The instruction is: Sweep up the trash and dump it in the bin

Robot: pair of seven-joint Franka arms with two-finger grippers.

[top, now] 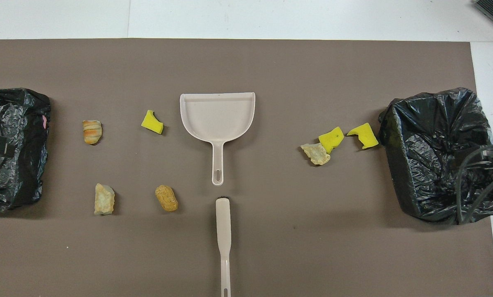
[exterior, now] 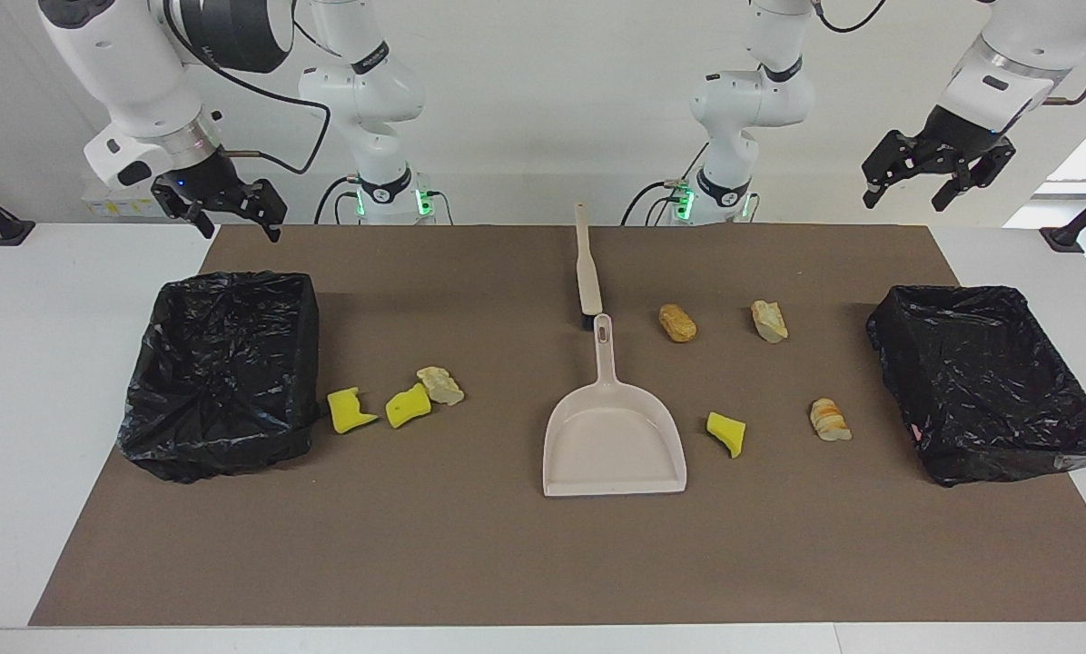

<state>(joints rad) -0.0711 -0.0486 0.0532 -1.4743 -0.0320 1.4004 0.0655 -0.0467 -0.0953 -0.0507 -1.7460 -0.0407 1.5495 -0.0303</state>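
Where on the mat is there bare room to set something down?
Bare: the wide strip farther from the robots than the dustpan, running between both bins. Crowded: three trash bits beside the right-arm bin, and four scattered between dustpan and left-arm bin.

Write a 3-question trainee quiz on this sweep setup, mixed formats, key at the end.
1. How many bits of trash lie on the mat?
2. True or false: the dustpan already holds a yellow sponge chunk.
3. Which lies nearer to the robots: A) the dustpan, B) the brush?

Key
1. Seven: three yellow, four beige to brown. Three lie by the bin at the right arm's end, four toward the bin at the left arm's end.
2. False: the pan is empty; that chunk lies beside it.
3. B.

Both arms wait raised, left end effector and right end effector open.
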